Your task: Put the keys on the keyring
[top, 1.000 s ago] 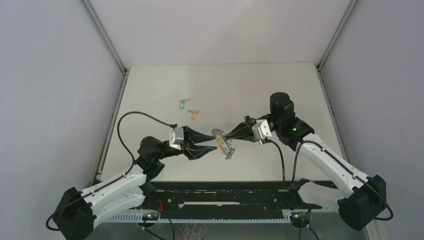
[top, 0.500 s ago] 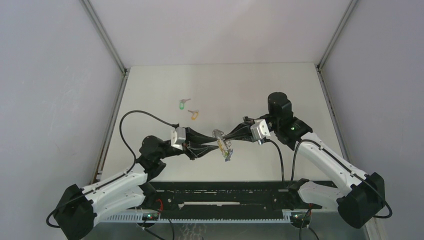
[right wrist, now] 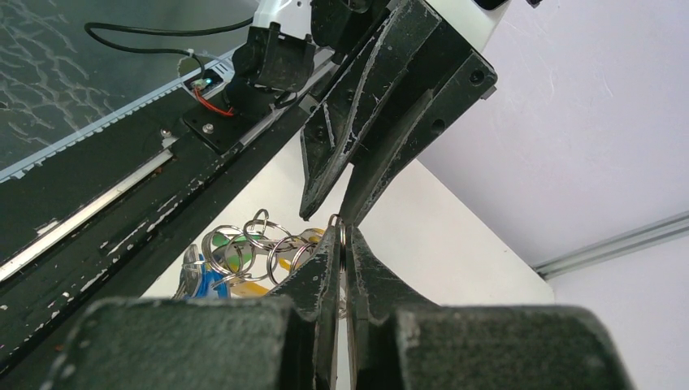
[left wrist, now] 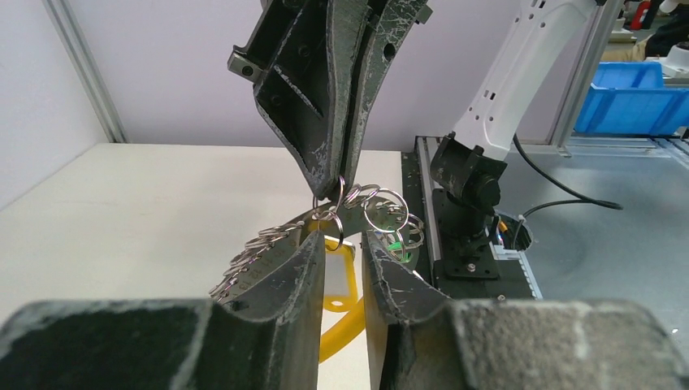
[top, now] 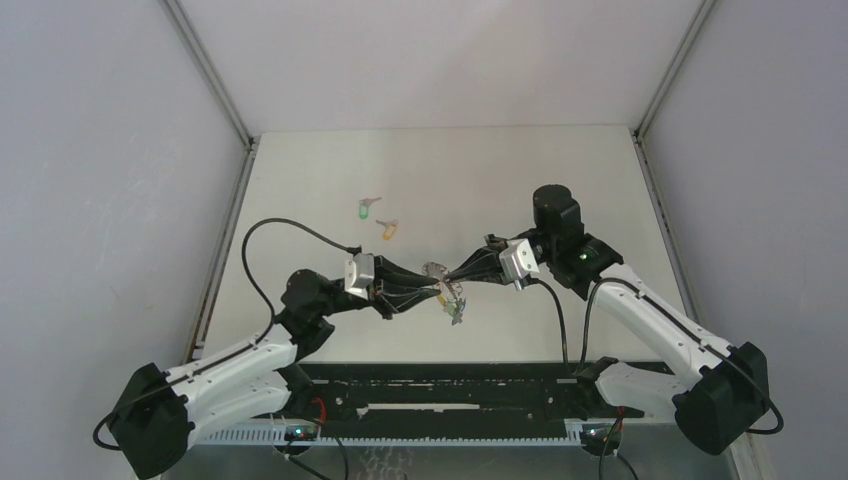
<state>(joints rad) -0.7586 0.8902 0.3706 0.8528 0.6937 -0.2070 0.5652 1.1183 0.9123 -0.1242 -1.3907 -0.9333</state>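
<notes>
My right claw (right wrist: pixel 341 237) is pressed together on one split ring of the keyring (right wrist: pixel 244 244), holding the bunch clear of the table (top: pixel 500 170). My left claw (left wrist: pixel 340 244) meets it tip to tip. Its fingers (left wrist: pixel 305 260) stand narrowly apart with the yellow tag (left wrist: pixel 337 280) between them; I cannot tell whether they bear on it. A blue tag (right wrist: pixel 203 280) hangs in the bunch. Well apart, on the table toward the far left, lie the green-tagged key (top: pixel 366 210) and an orange-tagged key (top: pixel 388 229), near each other but not touching.
</notes>
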